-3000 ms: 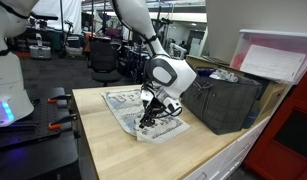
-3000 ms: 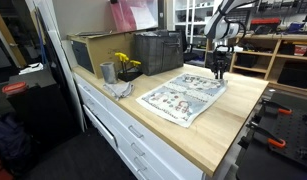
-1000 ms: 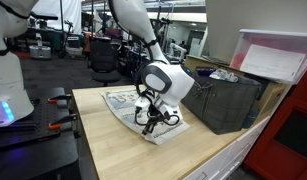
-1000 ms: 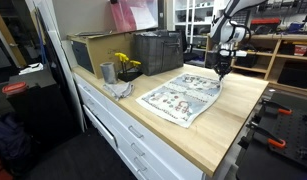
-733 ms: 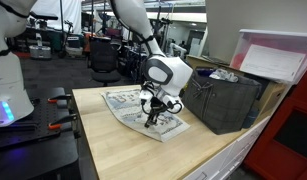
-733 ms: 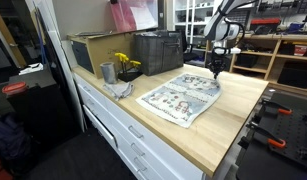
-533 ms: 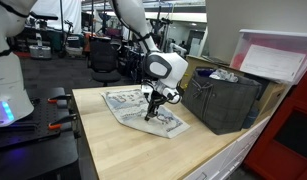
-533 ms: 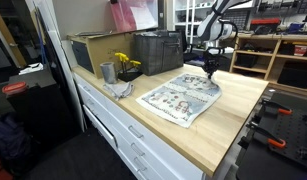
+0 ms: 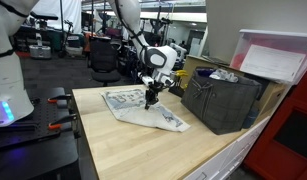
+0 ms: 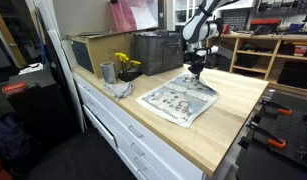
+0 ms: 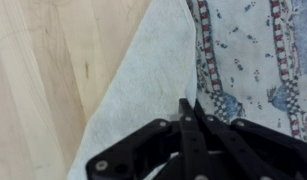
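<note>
A printed cloth (image 9: 133, 105) with a red-bordered pattern lies spread on the wooden table (image 9: 113, 150); it also shows in the other exterior view (image 10: 173, 100). My gripper (image 9: 150, 100) hangs low over the cloth, at its far edge in an exterior view (image 10: 196, 73). In the wrist view the fingers (image 11: 188, 108) are shut together and pinch a lifted fold of the cloth. Its plain pale underside (image 11: 143, 80) is turned up beside the patterned face (image 11: 243, 50).
A dark crate (image 9: 223, 100) stands close behind the cloth and shows again (image 10: 158, 50) next to a cardboard box (image 10: 93, 50). A grey cup (image 10: 107, 72), yellow flowers (image 10: 124, 63) and a crumpled grey rag (image 10: 119, 89) sit at the table's end. Red clamps (image 10: 278, 140) lie beyond the table.
My gripper has moved across the cloth towards the crate side, carrying the pinched edge with it, so that part of the cloth has folded over.
</note>
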Controlling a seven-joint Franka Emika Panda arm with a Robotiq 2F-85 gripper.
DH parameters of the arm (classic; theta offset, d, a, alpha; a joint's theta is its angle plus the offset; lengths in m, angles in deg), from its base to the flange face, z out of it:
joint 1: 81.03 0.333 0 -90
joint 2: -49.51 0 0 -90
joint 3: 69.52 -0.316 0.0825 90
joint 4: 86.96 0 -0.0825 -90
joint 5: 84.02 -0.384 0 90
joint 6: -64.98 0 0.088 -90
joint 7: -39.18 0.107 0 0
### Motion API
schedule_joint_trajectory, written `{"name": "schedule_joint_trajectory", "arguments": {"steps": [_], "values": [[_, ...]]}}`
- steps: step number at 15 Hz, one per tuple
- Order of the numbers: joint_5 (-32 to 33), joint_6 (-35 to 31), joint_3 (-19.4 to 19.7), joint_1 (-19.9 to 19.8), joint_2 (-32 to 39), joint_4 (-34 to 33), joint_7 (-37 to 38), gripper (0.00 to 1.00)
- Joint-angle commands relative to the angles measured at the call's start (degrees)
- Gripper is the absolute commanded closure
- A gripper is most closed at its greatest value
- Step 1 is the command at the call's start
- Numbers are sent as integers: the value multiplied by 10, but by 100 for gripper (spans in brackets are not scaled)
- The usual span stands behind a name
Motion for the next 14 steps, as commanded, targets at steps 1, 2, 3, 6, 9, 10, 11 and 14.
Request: {"name": "schedule_joint_trajectory", "arguments": {"steps": [1,2,3,6,9,10,11,14], "values": [[41,12,-3,16,-5,-8,-15,99],[51,11,-4,20,-8,-6,-18,99],[60,9,-5,25,-9,-3,-21,99],[94,8,-5,37,-14,7,-31,99],[117,2,-12,46,-21,20,-47,99],[118,2,-18,47,-25,27,-56,99],[118,4,-24,47,-27,31,-62,99],[104,6,-46,51,-42,51,-73,99]]}}
